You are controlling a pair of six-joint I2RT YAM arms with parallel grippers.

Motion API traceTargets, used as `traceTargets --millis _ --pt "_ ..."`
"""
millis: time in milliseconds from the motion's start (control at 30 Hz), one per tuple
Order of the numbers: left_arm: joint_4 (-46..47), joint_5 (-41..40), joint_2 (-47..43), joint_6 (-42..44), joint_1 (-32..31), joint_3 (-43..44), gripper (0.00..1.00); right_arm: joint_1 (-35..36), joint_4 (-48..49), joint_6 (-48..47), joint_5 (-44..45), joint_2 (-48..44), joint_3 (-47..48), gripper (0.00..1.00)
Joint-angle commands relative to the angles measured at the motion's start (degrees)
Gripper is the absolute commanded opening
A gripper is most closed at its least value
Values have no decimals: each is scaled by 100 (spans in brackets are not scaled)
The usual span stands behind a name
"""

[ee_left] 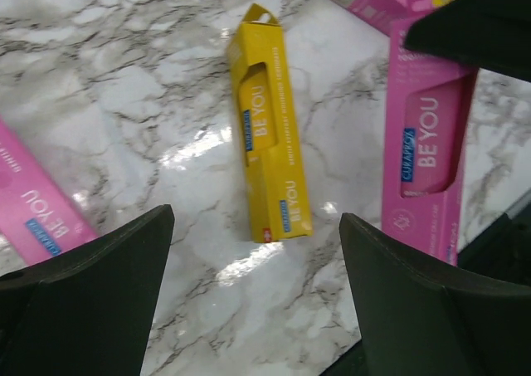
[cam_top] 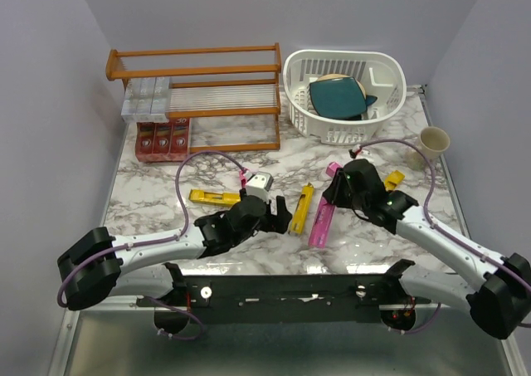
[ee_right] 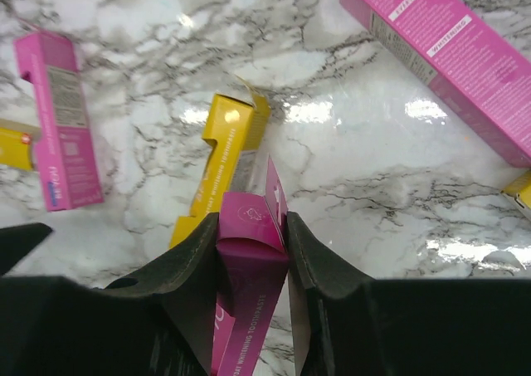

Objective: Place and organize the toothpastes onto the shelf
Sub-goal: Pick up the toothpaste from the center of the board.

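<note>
The shelf [cam_top: 195, 75] stands at the back left, with silver-grey toothpastes [cam_top: 146, 98] on its slat tier and red ones [cam_top: 162, 139] under it. My right gripper [cam_top: 338, 188] is shut on a magenta toothpaste carton [ee_right: 253, 251], held above the marble to the right of a yellow carton [ee_right: 226, 153]. My left gripper [cam_top: 280, 214] is open and empty, its fingers [ee_left: 91, 293] low over the table just short of a yellow carton [ee_left: 270, 135]. A pink carton [ee_left: 427, 156] lies to its right and another [ee_left: 33, 206] to its left.
A white slotted basket [cam_top: 377, 69] with a teal item stands at the back right, and a cup [cam_top: 434, 141] beside it. More cartons lie loose: yellow ones [cam_top: 214, 197] [cam_top: 393, 179] and pink ones [ee_right: 60, 119] [ee_right: 448, 56].
</note>
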Motion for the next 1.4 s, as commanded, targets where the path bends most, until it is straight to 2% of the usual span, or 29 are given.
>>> traceTargets --millis 0,100,200,300,733,867,1000,1367 --pt "1221 1018 1 267 -257 31 94 33 604 514 339 -712 -265 24" --pt "1836 1133 10 425 -459 -74 95 33 719 742 392 -906 -441 24" --pt "2504 1186 -7 952 -740 -250 96 33 727 909 427 -1065 -538 24" --pt "2752 1256 63 1199 -873 -320 97 33 763 1041 436 -1240 -608 24" --pt "3306 790 678 786 -1057 -540 97 33 947 1525 682 -2119 -951 25" --pt "3675 790 810 707 -1101 -602 92 33 1017 1622 682 -2252 -1056 25" --pt "4150 755 880 628 -1128 -733 82 42 1053 1736 691 -2357 -1179 24" --pt "4300 790 1126 461 -1145 -672 56 33 1149 1921 761 -2647 -1355 25"
